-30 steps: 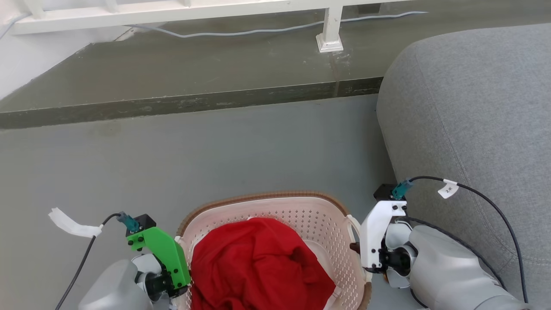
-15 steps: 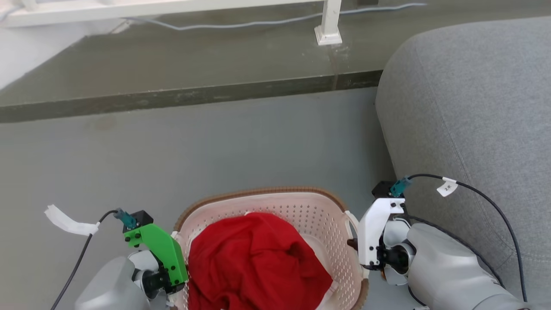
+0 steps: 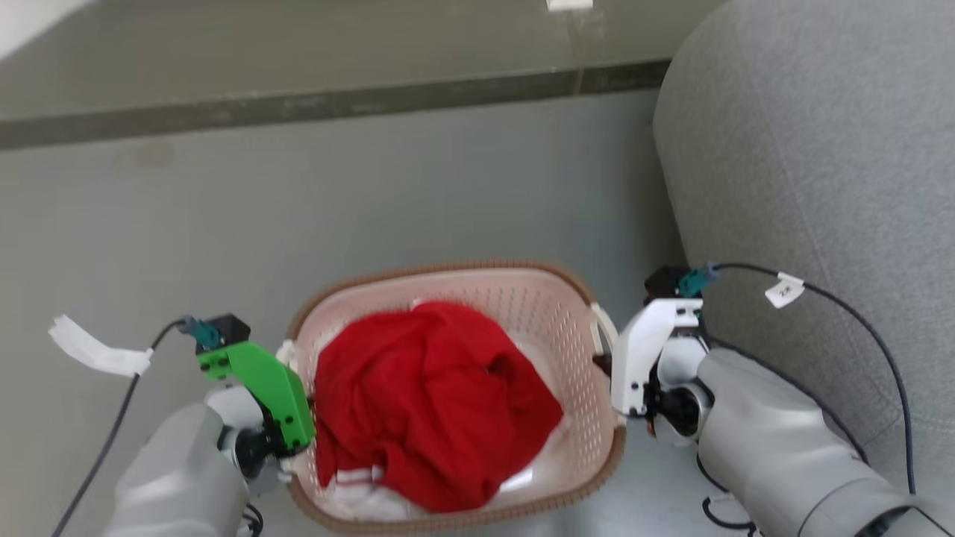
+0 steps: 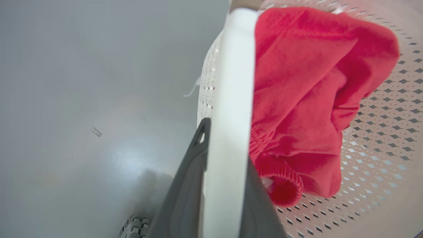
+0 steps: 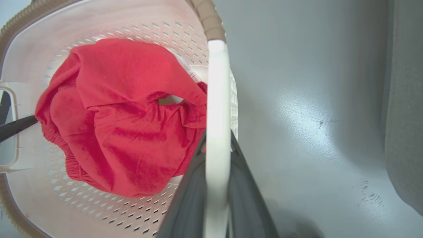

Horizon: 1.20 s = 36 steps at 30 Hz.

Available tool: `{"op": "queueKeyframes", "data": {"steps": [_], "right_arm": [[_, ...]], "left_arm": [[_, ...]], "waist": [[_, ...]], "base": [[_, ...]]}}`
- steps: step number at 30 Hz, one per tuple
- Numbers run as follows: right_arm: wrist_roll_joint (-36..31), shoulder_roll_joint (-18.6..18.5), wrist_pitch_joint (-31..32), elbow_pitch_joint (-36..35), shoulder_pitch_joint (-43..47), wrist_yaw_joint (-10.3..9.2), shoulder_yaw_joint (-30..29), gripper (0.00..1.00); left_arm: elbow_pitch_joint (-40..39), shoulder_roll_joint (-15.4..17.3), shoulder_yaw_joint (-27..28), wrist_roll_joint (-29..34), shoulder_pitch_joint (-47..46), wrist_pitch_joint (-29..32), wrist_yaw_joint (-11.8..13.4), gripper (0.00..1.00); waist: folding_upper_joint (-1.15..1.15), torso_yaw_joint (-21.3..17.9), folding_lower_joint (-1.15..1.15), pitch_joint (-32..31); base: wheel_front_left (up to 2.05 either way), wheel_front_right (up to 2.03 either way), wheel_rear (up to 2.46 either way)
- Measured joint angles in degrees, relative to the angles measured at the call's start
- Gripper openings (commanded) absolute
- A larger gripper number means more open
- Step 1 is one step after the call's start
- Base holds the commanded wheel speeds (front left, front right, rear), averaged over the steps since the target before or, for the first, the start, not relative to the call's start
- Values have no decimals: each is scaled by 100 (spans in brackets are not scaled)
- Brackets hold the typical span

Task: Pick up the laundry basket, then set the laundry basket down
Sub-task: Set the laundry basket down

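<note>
Left gripper (image 4: 226,145) pinches basket (image 3: 448,267) by its left handle (image 4: 231,82), right gripper (image 5: 217,138) pinches right handle (image 5: 216,82), red cloth (image 3: 425,395) heaped inside basket, sofa (image 3: 806,149) just right of it.

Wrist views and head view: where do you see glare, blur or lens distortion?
Head view: slightly soft, even light, no hard shadows around the laundry basket. Left wrist view: pale glare on the floor; the white handle is near and washed out. Right wrist view: floor glare too, and the wide angle curves the basket's rim.
</note>
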Motion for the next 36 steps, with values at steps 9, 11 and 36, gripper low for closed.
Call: {"op": "queueKeyframes", "data": {"steps": [9, 11, 36], "right_arm": [[-68, 3, -492, -100, -306, -113, -13, 0], [-90, 15, -604, -113, -377, -148, -7, 0], [-267, 47, -1436, -504, -1355, -455, 192, 0]], "left_arm": [[-147, 93, -47, 218, -321, -421, -2, 0], [-179, 123, -54, 267, -383, -545, -7, 0], [-512, 558, -75, 448, -1284, -1611, -27, 0]], "waist": [[0, -8, 0, 660], [0, -9, 0, 817], [0, -109, 1, 2844]], "base": [[0, 0, 0], [0, 0, 0], [0, 0, 0]]}}
